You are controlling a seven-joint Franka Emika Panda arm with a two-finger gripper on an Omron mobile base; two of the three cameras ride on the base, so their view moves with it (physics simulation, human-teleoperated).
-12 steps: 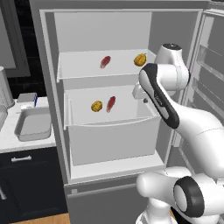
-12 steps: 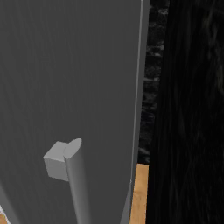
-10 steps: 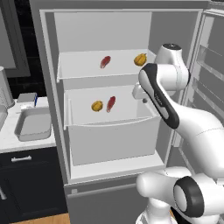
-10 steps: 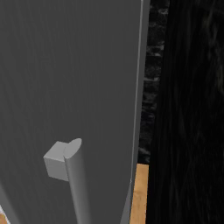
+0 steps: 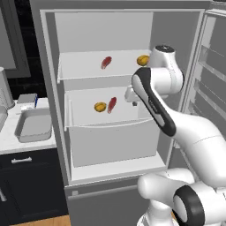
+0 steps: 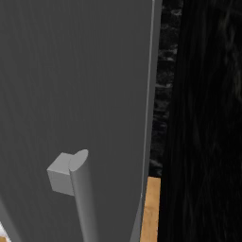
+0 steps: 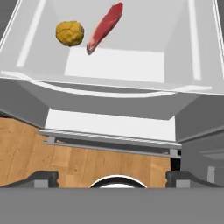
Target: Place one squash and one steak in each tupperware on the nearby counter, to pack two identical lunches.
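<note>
In the left base view an open fridge holds a red steak (image 5: pixel 106 62) and a yellow squash (image 5: pixel 142 60) on the upper shelf. A second squash (image 5: pixel 100 106) and steak (image 5: pixel 112 104) lie side by side in the drawer below. My gripper (image 5: pixel 132 99) hangs just right of that lower pair, above the drawer's right part. The hand view looks down into the drawer, with the squash (image 7: pixel 70 33) at the upper left and the steak (image 7: pixel 105 27) beside it. The gripper (image 7: pixel 112 177) is open, its fingertips (image 7: pixel 41 177) far apart with nothing between them. A grey tupperware (image 5: pixel 33 126) rests on the counter (image 5: pixel 9 141) at the left.
The fridge's open door (image 5: pixel 212 75) with its racks stands to the right of the arm. In the right base view the door's outer face with its handle (image 6: pixel 80 189) is close by. A small grey object (image 5: pixel 27 98) sits behind the tupperware. Dark cabinets (image 5: pixel 26 185) lie under the counter.
</note>
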